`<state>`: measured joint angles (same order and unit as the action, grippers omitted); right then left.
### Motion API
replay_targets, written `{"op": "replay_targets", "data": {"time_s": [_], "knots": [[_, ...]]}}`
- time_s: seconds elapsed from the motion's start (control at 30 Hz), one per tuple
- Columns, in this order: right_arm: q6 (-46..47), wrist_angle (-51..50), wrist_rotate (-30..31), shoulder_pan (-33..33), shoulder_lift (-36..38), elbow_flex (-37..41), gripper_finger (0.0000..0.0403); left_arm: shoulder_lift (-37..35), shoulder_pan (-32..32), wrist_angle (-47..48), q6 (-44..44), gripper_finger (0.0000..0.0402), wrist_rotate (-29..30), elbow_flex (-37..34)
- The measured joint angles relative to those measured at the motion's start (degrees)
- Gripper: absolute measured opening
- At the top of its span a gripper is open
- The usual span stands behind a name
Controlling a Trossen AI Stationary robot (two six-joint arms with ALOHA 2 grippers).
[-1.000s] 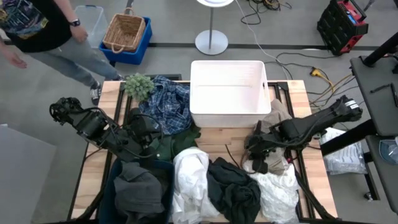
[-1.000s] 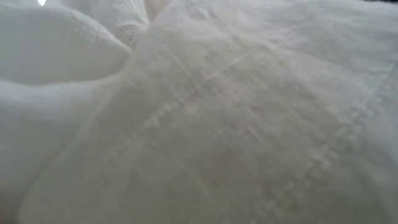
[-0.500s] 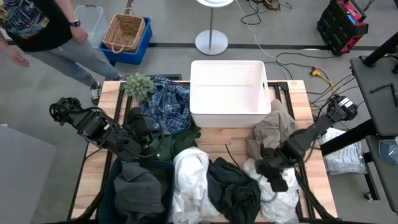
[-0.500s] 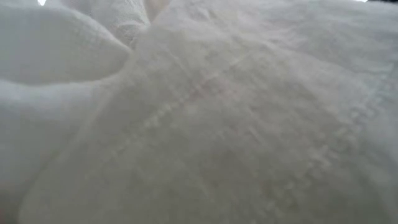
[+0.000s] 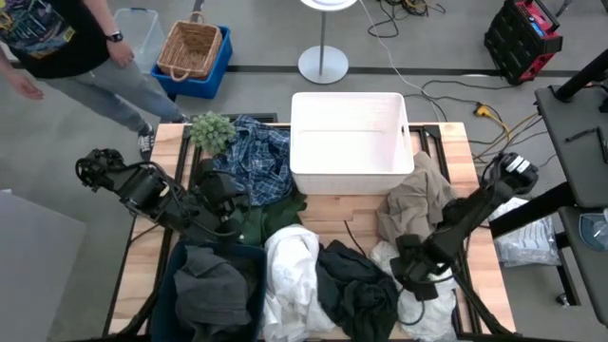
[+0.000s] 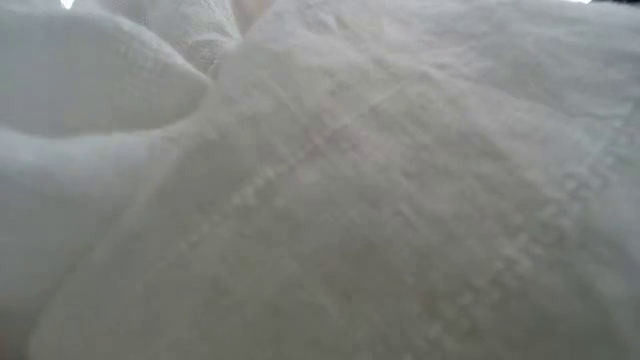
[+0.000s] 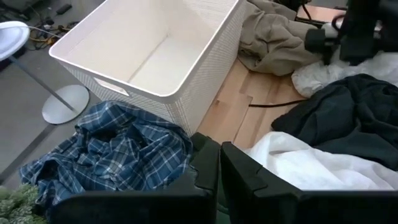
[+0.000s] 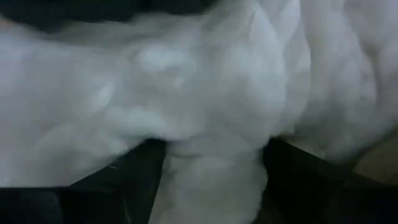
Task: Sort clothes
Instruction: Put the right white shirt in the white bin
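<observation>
Clothes lie in heaps on the table: a plaid shirt (image 5: 252, 160) at the far left, a dark green piece (image 5: 277, 215), a dark grey one (image 5: 214, 285), a white one (image 5: 290, 275), a dark one (image 5: 359, 290), a khaki one (image 5: 414, 201) and a white garment (image 5: 432, 302) at the near right. My right gripper (image 5: 415, 273) stands open, down on that white garment. My left gripper (image 5: 224, 197) is shut, by the dark green piece. White cloth (image 6: 320, 180) fills the low view. My right gripper (image 8: 211, 163) points almost straight down, with its open fingers (image 8: 134, 177) sunk into the white garment. A bulge of the cloth (image 8: 211, 140) stands between them and lies against their inner sides. The garment rests on the table.
A white plastic bin (image 5: 348, 169) stands at the far middle, with a small green plant (image 5: 211, 129) at the far left corner. A person (image 5: 66, 47) stands on the floor beyond the far left corner, near a wicker basket (image 5: 193, 49).
My right gripper has gone from the khaki garment toward the table's near edge and down onto the white garment at the near right. The khaki garment now lies uncovered in a heap by the bin.
</observation>
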<state>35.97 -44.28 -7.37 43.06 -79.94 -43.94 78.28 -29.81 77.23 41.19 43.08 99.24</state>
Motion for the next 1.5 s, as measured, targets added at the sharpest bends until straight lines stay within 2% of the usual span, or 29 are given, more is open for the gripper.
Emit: {"op": "replay_targets", "data": {"time_s": [0.17,0.3,0.37,0.4,0.53,0.77,0.97,1.1,1.27,1.37,1.5], "knots": [[-0.54,0.45,-0.11,-0.97,-8.11,0.01,0.0199,0.0,0.43,0.0,-0.24,0.0,0.07,0.0],[-1.05,1.75,-0.2,-1.1,-10.54,-0.1,0.0105,0.0,0.62,-0.02,-0.24,0.0,0.12,-0.01],[-1.04,1.96,-0.24,-1.1,-9.78,-0.03,0.0048,0.0,0.63,-0.06,-0.24,0.0,0.14,0.0],[-1.04,2.04,-0.15,-1.08,-8.74,-0.01,0.0034,0.0,0.69,-0.04,-0.24,0.0,0.14,0.0],[3.17,1.15,2.02,-1.04,-1.5,-0.03,0.0032,0.0,0.69,-0.04,-0.24,0.0,1.15,0.0],[11.75,-0.41,10.77,-1.08,15.85,-1.49,0.0032,0.0,0.69,-0.11,-0.24,0.0,1.58,-0.02],[14.94,-0.61,23.06,-1.1,25.68,-4.28,0.0032,0.0,0.76,-0.27,-0.24,0.0,1.58,-0.02],[11.87,-0.35,33.41,-1.6,28.96,-9.02,0.0032,0.0,0.78,-1.21,-0.24,0.0,1.58,-0.02],[2.3,-0.18,43.48,-4.76,29.37,-18.7,0.0032,0.0,0.78,-4.58,-2.13,0.0,1.58,0.09],[-5.86,0.5,46.55,-8.34,28.33,-25.43,0.0032,-0.01,0.78,-8.45,-5.23,0.0,1.59,0.5],[-18.35,5.65,47.06,-14.16,26.79,-33.09,0.0032,-0.13,0.78,-14.1,-10.46,0.0,1.72,1.76]]}}
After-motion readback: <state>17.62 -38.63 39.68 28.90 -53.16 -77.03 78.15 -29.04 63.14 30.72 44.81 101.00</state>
